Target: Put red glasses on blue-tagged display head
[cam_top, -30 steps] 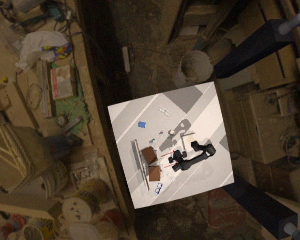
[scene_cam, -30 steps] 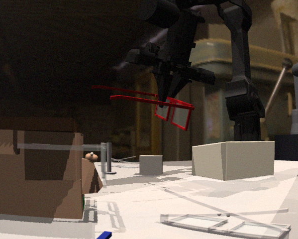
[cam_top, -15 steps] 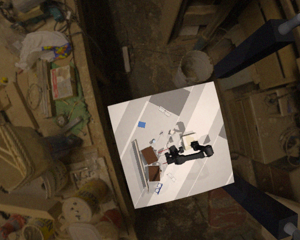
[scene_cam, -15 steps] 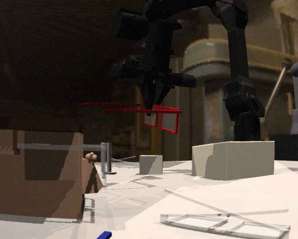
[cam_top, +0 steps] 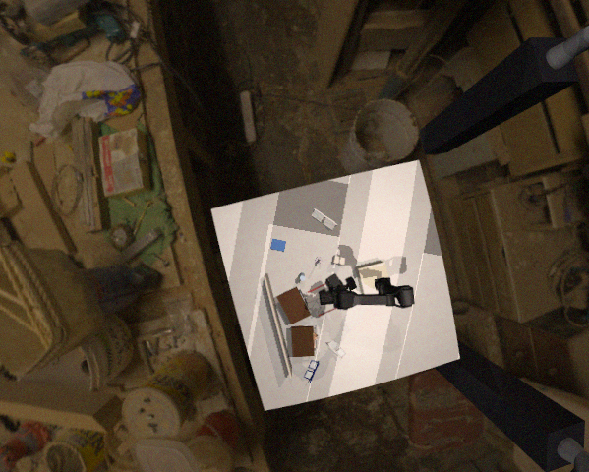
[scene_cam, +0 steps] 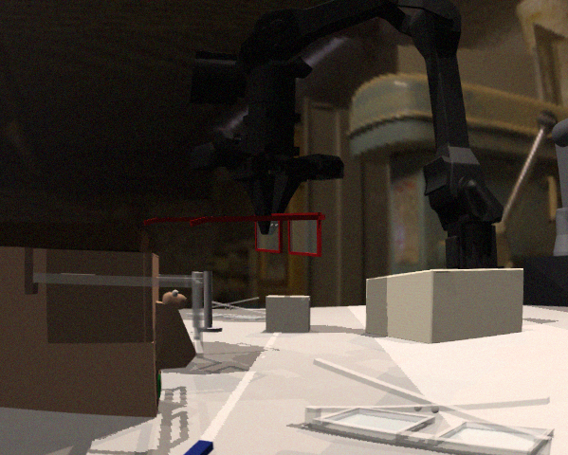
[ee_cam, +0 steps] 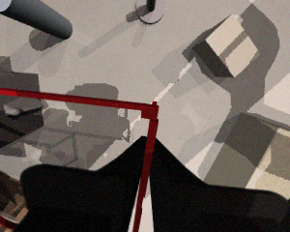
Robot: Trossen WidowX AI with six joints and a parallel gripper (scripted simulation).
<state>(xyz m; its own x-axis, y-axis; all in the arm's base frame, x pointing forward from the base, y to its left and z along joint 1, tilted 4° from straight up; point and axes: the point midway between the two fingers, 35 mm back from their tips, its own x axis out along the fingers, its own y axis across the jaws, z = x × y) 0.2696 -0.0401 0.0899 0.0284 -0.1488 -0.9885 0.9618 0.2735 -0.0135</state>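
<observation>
My gripper [cam_top: 321, 296] [scene_cam: 266, 226] [ee_cam: 148, 141] is shut on the red glasses [scene_cam: 288, 236] [ee_cam: 87, 101] [cam_top: 315, 289], pinching the frame's top bar by one lens. The glasses hang level in the air, lenses down, with the temples reaching toward two brown box-shaped display heads. The nearer head [scene_cam: 68, 333] [cam_top: 293, 305] shows a green spot at its lower corner. The other head [scene_cam: 174, 337] [cam_top: 302, 341] is mostly hidden behind it. The temple tips are above the nearer head's top edge and do not touch it. I cannot see a blue tag on either head.
A flat blue square [cam_top: 277, 245] [scene_cam: 199, 446] lies on the table. Clear glasses [scene_cam: 421, 426] [cam_top: 322, 216] lie in front, blue glasses [cam_top: 311, 370] beside the heads. A beige block [scene_cam: 446, 303] [cam_top: 371, 271], a small cube [scene_cam: 287, 313] [ee_cam: 227, 45], a grey post [scene_cam: 207, 299] and a long rail [cam_top: 276, 324] stand nearby.
</observation>
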